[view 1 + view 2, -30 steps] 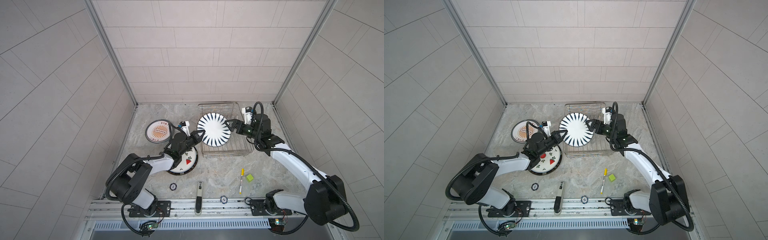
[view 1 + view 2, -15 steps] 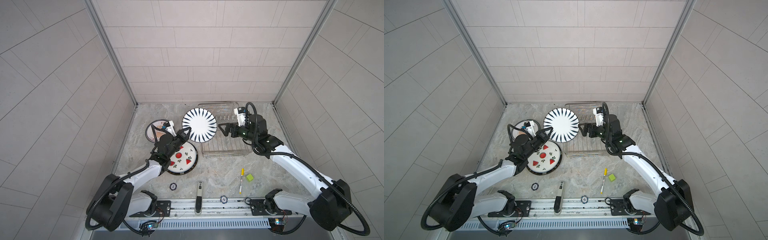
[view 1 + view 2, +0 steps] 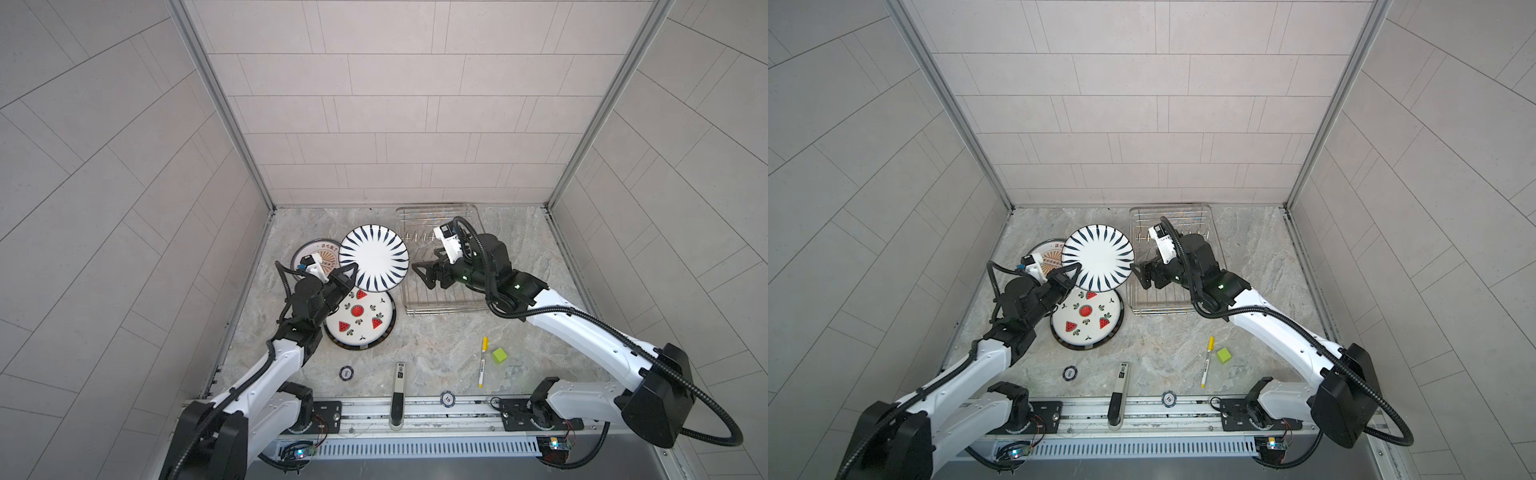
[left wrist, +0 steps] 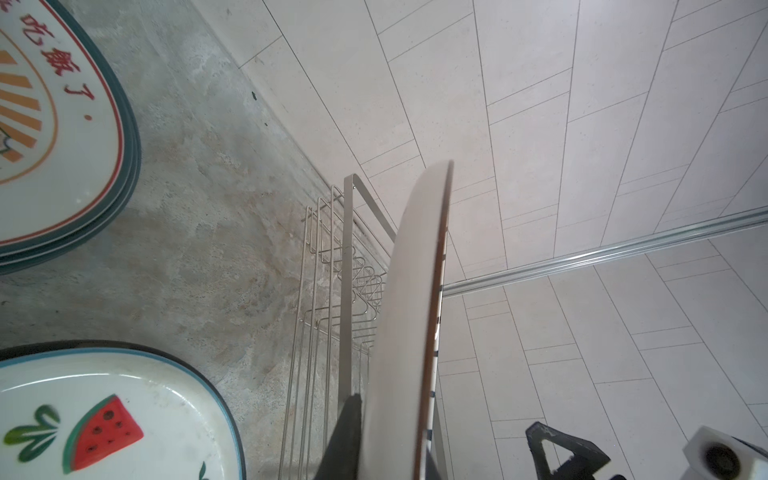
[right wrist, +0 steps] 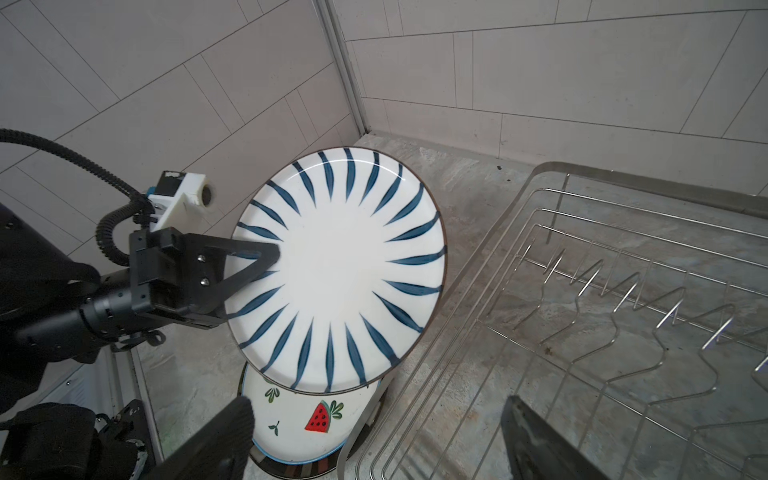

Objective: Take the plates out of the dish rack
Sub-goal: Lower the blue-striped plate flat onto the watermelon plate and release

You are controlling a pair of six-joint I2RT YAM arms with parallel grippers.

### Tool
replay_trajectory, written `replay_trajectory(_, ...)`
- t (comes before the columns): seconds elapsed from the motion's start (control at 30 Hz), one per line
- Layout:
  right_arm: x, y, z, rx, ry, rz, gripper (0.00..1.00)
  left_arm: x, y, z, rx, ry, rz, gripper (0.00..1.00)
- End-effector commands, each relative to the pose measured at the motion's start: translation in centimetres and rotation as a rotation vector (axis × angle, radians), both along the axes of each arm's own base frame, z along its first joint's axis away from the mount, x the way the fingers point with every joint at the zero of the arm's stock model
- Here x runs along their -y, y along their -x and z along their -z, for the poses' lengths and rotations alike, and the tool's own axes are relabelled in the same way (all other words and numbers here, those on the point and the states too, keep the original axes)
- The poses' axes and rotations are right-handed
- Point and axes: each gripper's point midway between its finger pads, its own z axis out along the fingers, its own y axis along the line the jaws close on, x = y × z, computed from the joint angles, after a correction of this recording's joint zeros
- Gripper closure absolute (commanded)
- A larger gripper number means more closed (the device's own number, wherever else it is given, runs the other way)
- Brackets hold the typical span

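Observation:
A white plate with navy petals (image 3: 374, 257) (image 3: 1097, 257) hangs tilted above the table, left of the dish rack (image 3: 436, 297) (image 3: 1167, 299). My left gripper (image 3: 349, 272) (image 3: 1073, 270) is shut on its left rim. The left wrist view shows this plate (image 4: 411, 311) edge-on between the gripper's (image 4: 390, 436) fingers. My right gripper (image 3: 424, 270) (image 3: 1138, 270) stands open and holds nothing, just right of the plate, over the rack's left edge. In the right wrist view the plate (image 5: 336, 270) faces the camera, and the rack (image 5: 582, 291) holds no plates.
A watermelon plate (image 3: 359, 320) tops a stack below the held plate. A sunburst plate (image 3: 320, 251) lies behind the left gripper. Near the front lie two poker chips (image 3: 346, 372) (image 3: 447, 399), a yellow pen (image 3: 482, 360), a green cube (image 3: 499, 354) and a slim tool (image 3: 399, 386).
The left gripper has carried the navy-petal plate leftward, away from the rack. The open right gripper, which was at the plate's right edge, now stands apart from it.

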Motion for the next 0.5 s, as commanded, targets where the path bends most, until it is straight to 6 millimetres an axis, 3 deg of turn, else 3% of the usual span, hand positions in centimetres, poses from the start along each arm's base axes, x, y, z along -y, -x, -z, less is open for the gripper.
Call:
replay_trajectory(0.0,-1.1,-0.1,-0.6,0.061,0.033,-0.025,0.05,-1.3,1.0,-4.0,0.12,0.022,-0.025,0.92)
replay_trajectory(0.07,-1.8,-0.3,-0.1,0.042,0.046,-0.029,0.01,-2.2,1.3,-2.7,0.078,0.005,-0.05,0.91)
replay_trajectory(0.17,-2.5,-0.9,0.8,-0.018,0.086,-0.009,0.0,-3.5,2.2,-2.5,0.077,0.004,-0.082,0.91)
replay_trajectory(0.47,-5.5,-0.4,0.1,0.117,0.158,-0.063,0.0,-5.0,4.5,0.2,-0.011,-0.071,-0.123,0.9)
